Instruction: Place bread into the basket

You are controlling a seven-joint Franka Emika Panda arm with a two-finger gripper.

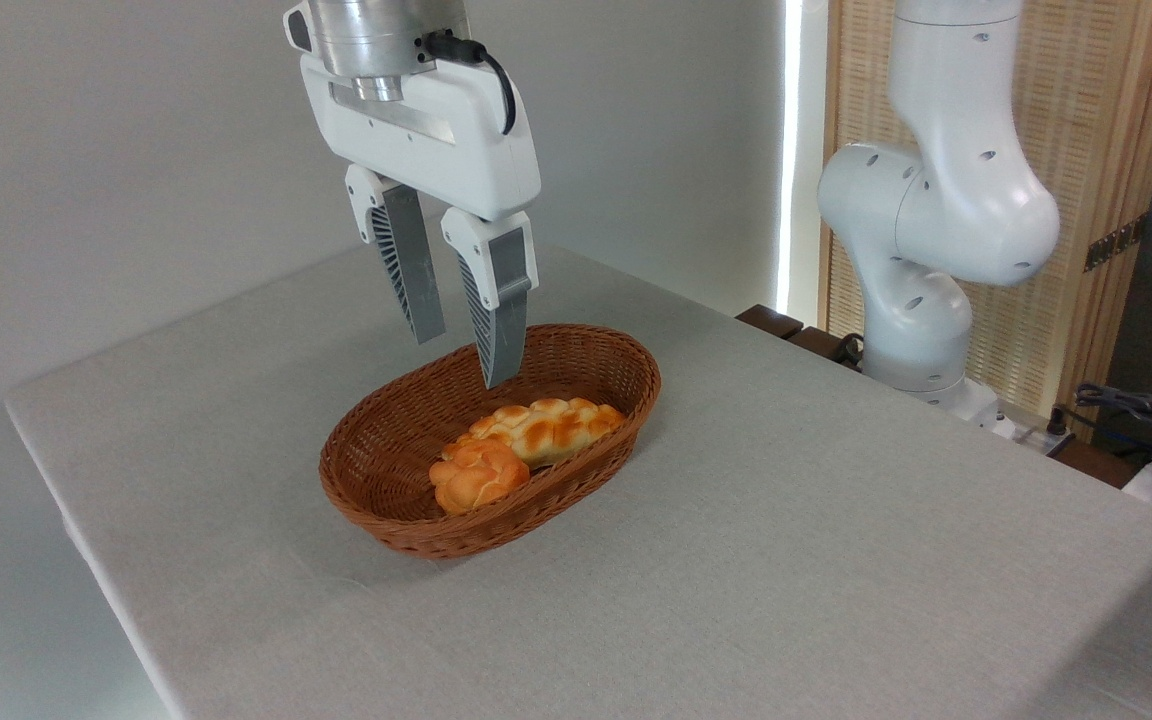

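The bread (548, 426), a long braided pale-yellow loaf with toasted patches, lies inside the oval brown wicker basket (366, 490) along its right side. A small round orange bun (476, 478) rests in the basket against the loaf's near end. My gripper (464, 359) hangs above the basket's far half, pointing down, open, with nothing between its grey fingers (502, 330). Its tips stand clear above the loaf, not touching it.
The basket sits mid-table on a grey cloth (786, 560). The arm's white base (926, 250) stands at the table's far right edge. Cables and dark gear (1146, 420) lie beyond the right side. A white wall is behind.
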